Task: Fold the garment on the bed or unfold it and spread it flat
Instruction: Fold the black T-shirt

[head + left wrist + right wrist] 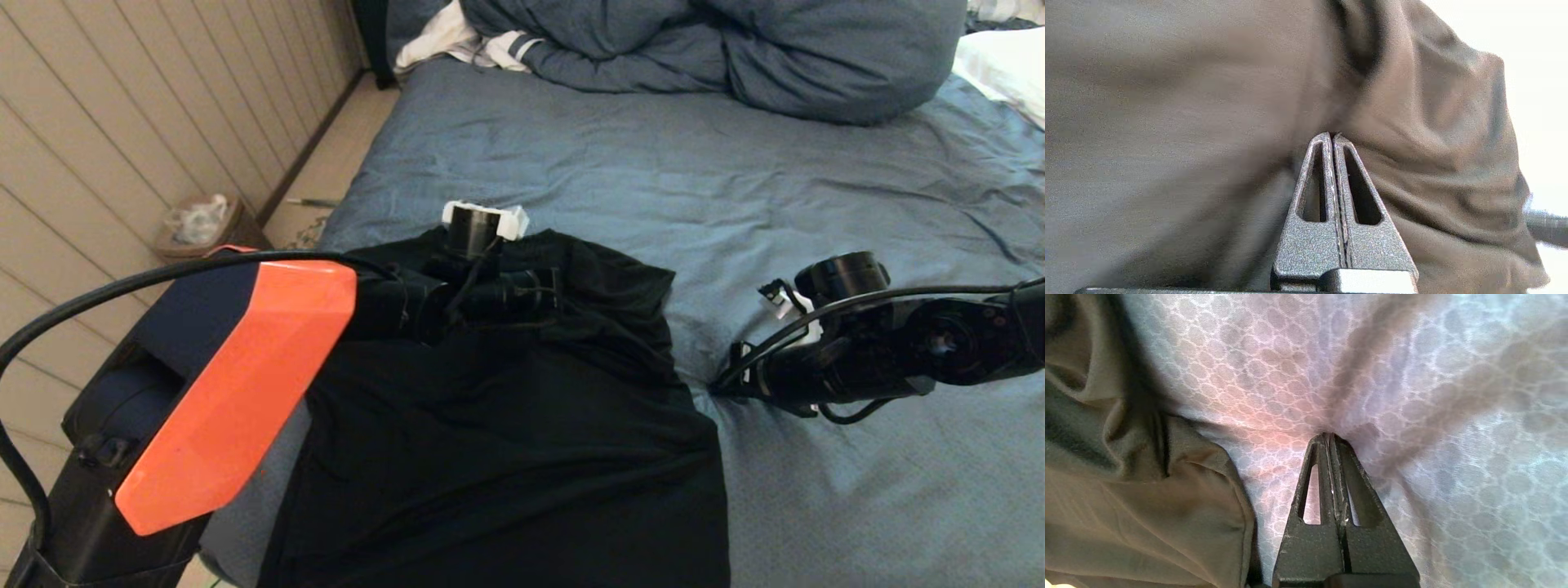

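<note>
- T-shirt (pixel 506 425), plain black side up, lies rumpled on the near part of our bed (pixel 816 204); spreading looks partly done, with its far end bunched.
- Our left gripper (pixel 1333 136) is closed, empty, at its cloth.
- Our right gripper (pixel 1329 437), closed, presses the blue sheet beside its edge.

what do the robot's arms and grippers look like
The left arm has a navy body with a bright orange cover panel and a thick black cable. The right arm is black with thin black cables and small white clips. Both the left gripper and right gripper have tapered, slotted, textured dark fingers.
</note>
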Available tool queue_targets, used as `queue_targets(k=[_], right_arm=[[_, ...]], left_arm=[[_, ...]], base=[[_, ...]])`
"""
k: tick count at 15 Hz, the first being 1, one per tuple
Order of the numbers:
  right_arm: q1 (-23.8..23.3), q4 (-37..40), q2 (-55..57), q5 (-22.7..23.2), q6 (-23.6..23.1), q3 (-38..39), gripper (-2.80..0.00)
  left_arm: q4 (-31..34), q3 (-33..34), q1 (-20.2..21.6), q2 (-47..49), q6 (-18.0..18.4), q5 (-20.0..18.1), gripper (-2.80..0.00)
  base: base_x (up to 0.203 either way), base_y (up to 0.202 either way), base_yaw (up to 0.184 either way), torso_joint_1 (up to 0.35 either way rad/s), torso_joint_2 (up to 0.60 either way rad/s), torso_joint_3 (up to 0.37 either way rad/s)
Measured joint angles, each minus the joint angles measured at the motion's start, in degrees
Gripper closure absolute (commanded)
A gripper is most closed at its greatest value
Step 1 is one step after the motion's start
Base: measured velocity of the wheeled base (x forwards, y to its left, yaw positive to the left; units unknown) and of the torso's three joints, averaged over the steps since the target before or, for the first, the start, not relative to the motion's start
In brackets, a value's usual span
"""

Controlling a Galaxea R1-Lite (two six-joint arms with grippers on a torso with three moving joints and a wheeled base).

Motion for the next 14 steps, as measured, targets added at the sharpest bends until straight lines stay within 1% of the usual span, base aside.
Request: queue_targets(k=[2, 4, 7, 10, 12, 14], right_arm=[[-0.5, 0.1, -0.8, 0.0, 0.0, 0.1, 0.0], [-1.0, 0.2, -2.0, 0.2, 0.0, 0.1, 0.0], [-1.9, 0.5, -4.9, 0.4, 0.3, 0.0, 0.0], [-3.0, 0.4, -8.3, 0.8, 0.4, -0.2, 0.0], [-3.1, 0.4, -10.8, 0.9, 0.3, -0.2, 0.0], [-3.1, 0.9, -12.5, 0.8, 0.5, -1.3, 0.0]], left_arm=[[0.0, 1.9, 0.0, -2.4, -1.1, 0.0, 0.0], [-0.4, 5.2, -1.3, -6.1, -1.2, -0.1, 0.0], [-0.4, 10.4, -3.9, -13.2, -1.3, -0.1, 0.0], [0.1, 15.9, -4.7, -20.7, -1.3, 0.1, 0.0], [0.1, 21.6, -2.9, -25.5, -1.3, 0.9, 0.0], [-0.2, 27.7, 2.2, -29.7, -1.4, 1.0, 0.0]], base=[[0.0, 0.0, 0.0, 0.0, 0.0, 0.0], [0.0, 0.0, 0.0, 0.0, 0.0, 0.0], [0.0, 0.0, 0.0, 0.0, 0.0, 0.0], [0.0, 0.0, 0.0, 0.0, 0.0, 0.0], [0.0, 0.0, 0.0, 0.0, 0.0, 0.0], [0.0, 0.0, 0.0, 0.0, 0.0, 0.0]])
